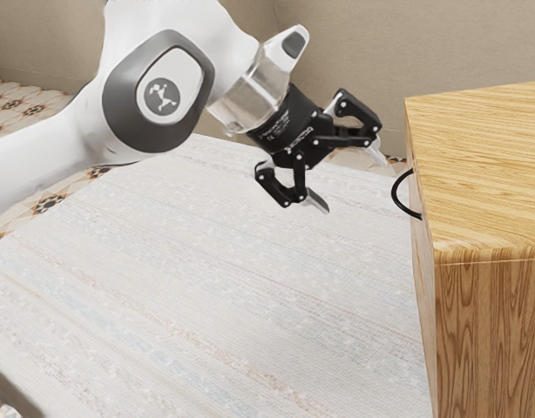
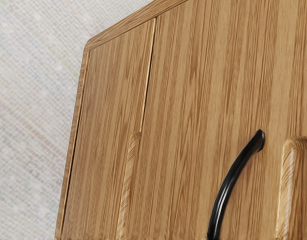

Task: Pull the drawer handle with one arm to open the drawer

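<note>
A wooden cabinet (image 1: 481, 218) stands at the exterior view's right. A curved black handle (image 1: 402, 197) sticks out of its front face toward the arm. My black gripper (image 1: 348, 178) hovers above the floor a short way to the left of that handle. It is open, nothing lies between its fingers, and it is not touching the handle. In the wrist view the handle (image 2: 234, 183) arcs across the wood-grain drawer front (image 2: 203, 100), and a narrower panel (image 2: 111, 125) lies beside it. I see no gap at the panel seams.
A pale woven carpet (image 1: 206, 287) covers the floor under the arm and in front of the cabinet. Patterned tiles (image 1: 23, 104) show at the far left, and beige walls (image 1: 381, 43) rise behind.
</note>
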{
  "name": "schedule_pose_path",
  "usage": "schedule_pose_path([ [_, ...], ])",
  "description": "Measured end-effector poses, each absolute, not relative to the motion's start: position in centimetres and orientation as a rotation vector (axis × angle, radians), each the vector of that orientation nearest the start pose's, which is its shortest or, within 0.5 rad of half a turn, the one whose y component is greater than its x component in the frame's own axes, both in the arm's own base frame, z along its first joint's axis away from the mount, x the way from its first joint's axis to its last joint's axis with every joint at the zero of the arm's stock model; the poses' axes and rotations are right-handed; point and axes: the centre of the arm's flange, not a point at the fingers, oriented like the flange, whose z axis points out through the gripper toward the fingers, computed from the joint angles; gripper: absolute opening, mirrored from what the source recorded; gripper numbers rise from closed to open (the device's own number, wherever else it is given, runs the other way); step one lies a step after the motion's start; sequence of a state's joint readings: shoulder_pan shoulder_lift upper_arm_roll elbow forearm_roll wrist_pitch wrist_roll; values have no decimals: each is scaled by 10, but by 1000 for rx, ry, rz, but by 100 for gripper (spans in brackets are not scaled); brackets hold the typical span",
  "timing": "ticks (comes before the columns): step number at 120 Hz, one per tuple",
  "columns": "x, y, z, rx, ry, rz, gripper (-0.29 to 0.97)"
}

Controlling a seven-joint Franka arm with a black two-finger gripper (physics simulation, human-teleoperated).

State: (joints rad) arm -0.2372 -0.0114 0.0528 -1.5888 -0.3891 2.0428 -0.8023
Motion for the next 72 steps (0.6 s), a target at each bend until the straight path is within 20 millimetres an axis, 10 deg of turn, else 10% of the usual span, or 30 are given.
schedule_pose_path([
  [72,574,-163,643,2456,853,223,68],
])
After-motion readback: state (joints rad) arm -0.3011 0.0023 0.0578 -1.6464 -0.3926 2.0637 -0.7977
